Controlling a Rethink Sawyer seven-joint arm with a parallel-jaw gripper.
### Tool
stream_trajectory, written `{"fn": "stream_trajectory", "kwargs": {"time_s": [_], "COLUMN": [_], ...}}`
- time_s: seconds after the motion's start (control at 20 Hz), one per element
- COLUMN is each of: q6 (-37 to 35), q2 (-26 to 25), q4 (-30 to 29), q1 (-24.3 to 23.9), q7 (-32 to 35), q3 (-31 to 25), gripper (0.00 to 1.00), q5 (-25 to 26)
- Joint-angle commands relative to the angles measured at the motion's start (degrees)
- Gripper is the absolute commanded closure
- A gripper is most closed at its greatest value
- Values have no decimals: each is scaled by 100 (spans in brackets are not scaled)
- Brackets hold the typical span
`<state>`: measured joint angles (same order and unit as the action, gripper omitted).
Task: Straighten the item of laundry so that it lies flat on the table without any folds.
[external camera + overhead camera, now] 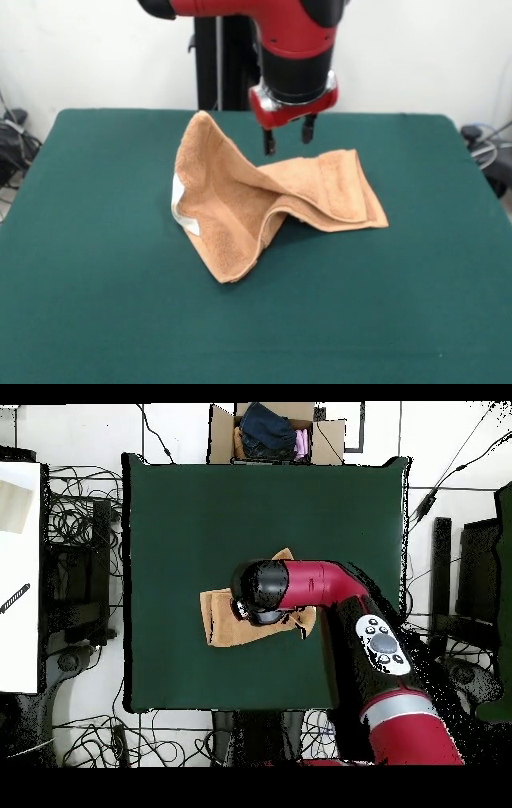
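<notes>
My end effector open and empty, hanging at twelve o'clock over the crumpled, folded towel, mid green counter.

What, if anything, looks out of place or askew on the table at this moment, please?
The towel is the odd thing: it lies crumpled near the middle of the table, one corner peaked upward and layers folded over one another, with a white label showing at its edge. The open gripper hangs just above it, holding nothing.
</notes>
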<state>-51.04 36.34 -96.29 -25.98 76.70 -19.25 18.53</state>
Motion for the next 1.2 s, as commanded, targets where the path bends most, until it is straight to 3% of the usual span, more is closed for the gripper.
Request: {"fn": "stream_trajectory", "kwargs": {"time_s": [0.05, 0.75, 1.2], "q6": [-523, -1176, -1010], "q2": [21, -201, -312], "q4": [238, 816, 769], "q1": [-72, -343, -532], "q7": [-1183, -1769, -1910], "q3": [-682, -977, -964], "gripper": [0, 0, 0], "q5": [357, 491, 606]}}
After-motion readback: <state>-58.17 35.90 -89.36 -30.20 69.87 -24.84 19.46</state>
